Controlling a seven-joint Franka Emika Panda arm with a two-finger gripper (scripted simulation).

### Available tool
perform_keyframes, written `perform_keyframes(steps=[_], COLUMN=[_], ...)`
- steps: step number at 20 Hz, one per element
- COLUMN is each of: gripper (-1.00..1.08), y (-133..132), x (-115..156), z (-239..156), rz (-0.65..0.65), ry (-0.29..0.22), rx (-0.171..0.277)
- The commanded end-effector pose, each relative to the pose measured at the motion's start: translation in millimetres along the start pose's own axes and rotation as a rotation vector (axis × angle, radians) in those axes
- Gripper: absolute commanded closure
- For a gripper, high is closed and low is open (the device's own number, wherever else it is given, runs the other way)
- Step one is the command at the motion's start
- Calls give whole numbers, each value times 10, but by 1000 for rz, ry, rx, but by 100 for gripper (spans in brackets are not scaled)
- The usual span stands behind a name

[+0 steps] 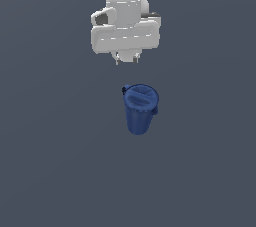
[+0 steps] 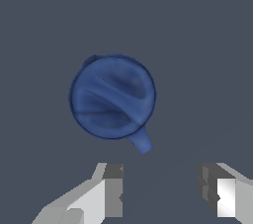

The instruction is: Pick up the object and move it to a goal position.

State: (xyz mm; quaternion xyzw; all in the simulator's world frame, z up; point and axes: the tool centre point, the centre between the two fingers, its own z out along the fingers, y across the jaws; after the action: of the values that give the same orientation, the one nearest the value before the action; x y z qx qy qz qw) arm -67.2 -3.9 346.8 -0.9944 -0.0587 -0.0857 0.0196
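Observation:
The object is a dark blue tapered pitcher (image 1: 139,109) with a round ridged lid and a small side handle, standing upright on the grey floor in the middle of the exterior view. In the wrist view I look down on its lid (image 2: 112,97); the small handle (image 2: 142,144) points toward my fingers. My gripper (image 1: 126,59) hangs above and behind the pitcher, apart from it. Its jaws stand open and hold nothing, as the wrist view shows (image 2: 163,196). The pitcher lies outside the gap between the fingers.
Only flat grey floor (image 1: 50,161) surrounds the pitcher. The white arm and hand body (image 1: 125,21) fill the upper middle of the exterior view. No goal marker shows.

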Motion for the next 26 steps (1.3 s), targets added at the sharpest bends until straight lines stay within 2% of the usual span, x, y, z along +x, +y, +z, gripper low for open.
perform_keyframes(steps=[1, 15, 26], gripper=[-20, -20, -20], y=[9, 128, 288], x=[40, 179, 168], z=[-88, -496, -507], rz=[-32, -189, -256], ry=[57, 381, 588], rx=[13, 88, 134])
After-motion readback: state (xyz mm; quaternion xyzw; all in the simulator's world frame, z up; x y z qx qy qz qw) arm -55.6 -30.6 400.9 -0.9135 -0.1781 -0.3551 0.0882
